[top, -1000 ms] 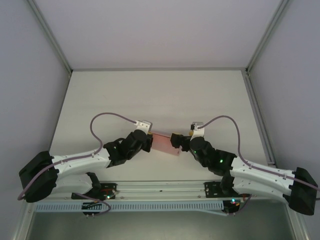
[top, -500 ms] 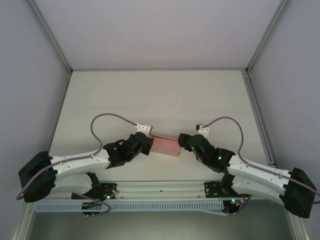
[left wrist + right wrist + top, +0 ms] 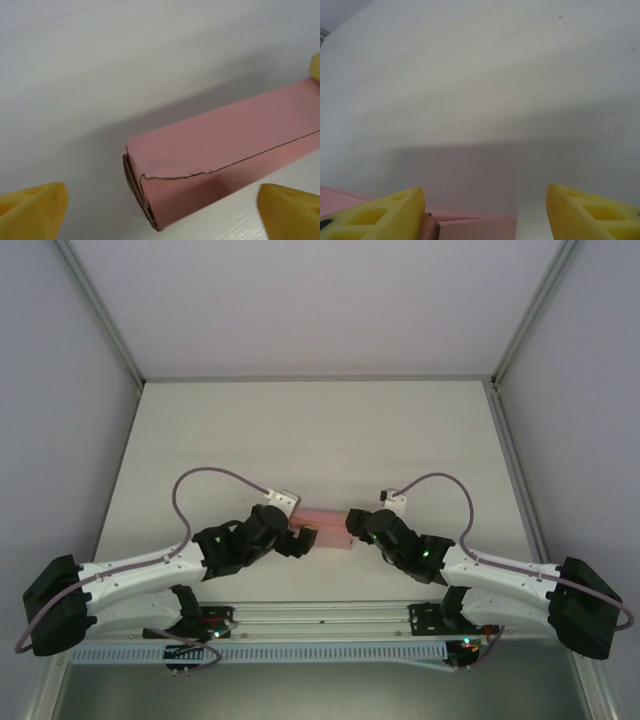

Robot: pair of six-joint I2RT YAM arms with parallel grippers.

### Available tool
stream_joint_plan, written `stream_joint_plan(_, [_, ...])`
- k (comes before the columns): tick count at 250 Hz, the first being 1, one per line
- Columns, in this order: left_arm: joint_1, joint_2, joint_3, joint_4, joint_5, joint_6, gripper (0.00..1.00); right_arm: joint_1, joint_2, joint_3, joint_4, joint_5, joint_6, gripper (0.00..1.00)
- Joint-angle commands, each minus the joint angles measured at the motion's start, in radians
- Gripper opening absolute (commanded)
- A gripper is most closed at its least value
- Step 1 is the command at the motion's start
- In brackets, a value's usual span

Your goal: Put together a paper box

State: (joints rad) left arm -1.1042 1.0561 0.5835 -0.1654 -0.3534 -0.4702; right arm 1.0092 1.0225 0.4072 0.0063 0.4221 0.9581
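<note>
The left end effector (image 3: 301, 539) is low over the white table (image 3: 320, 430), at the left end of the paper box (image 3: 327, 529). In the left wrist view its two yellow fingers (image 3: 32, 207) stand wide apart in the bottom corners. The near end of the box lies ahead of the gap between them and touches neither finger. This end effector is spread and holds nothing.

The right end effector (image 3: 353, 524) is at the opposite end of the box. In the right wrist view its yellow fingers are also well apart, with bare table between them. A pink corner of the box shows at the bottom edge, just beside the finger on the left of that picture. I cannot tell if the two touch, but the fingers are not closed on the box.

The box is a long, narrow, closed shape of pale pink card. It lies flat on the table between the two arms, in the near part of the table. In the left wrist view its top face is smooth, and one long edge has a rough, slightly torn border. The near end shows brownish layers of folded card.

A purple cable (image 3: 205, 480) loops up from each wrist.
</note>
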Motion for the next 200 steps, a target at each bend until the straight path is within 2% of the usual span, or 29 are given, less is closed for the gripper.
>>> stream_joint_plan(1, [-0.004,-0.054,0.044,-0.081,-0.002,-0.030,1.00,0.014,0.040,-0.048,-0.163,-0.013,-0.035,0.64])
stream_joint_plan(21, [0.014,-0.075,0.075,-0.111,-0.027,-0.079,1.00,0.015,0.038,-0.067,-0.139,-0.018,-0.045,0.64])
stream_joint_plan(55, [0.095,-0.085,0.117,-0.138,0.008,-0.147,1.00,0.017,0.029,-0.102,-0.078,-0.025,-0.072,0.64])
stream_joint_plan(83, [0.185,-0.078,0.106,-0.096,0.131,-0.166,1.00,0.018,0.030,-0.114,-0.051,-0.017,-0.096,0.64])
stream_joint_plan(111, [0.292,-0.051,0.075,-0.016,0.316,-0.173,1.00,0.018,0.044,-0.101,-0.057,-0.018,-0.114,0.64])
stream_joint_plan(131, [0.335,-0.021,0.050,0.028,0.408,-0.177,1.00,0.018,0.054,-0.094,-0.060,-0.017,-0.117,0.64])
stream_joint_plan(148, [0.353,0.004,0.030,0.044,0.441,-0.177,0.99,0.019,0.058,-0.093,-0.062,-0.013,-0.114,0.64])
stream_joint_plan(200, [0.400,0.062,-0.085,0.135,0.524,-0.220,0.84,0.019,0.050,-0.103,-0.061,-0.008,-0.110,0.64])
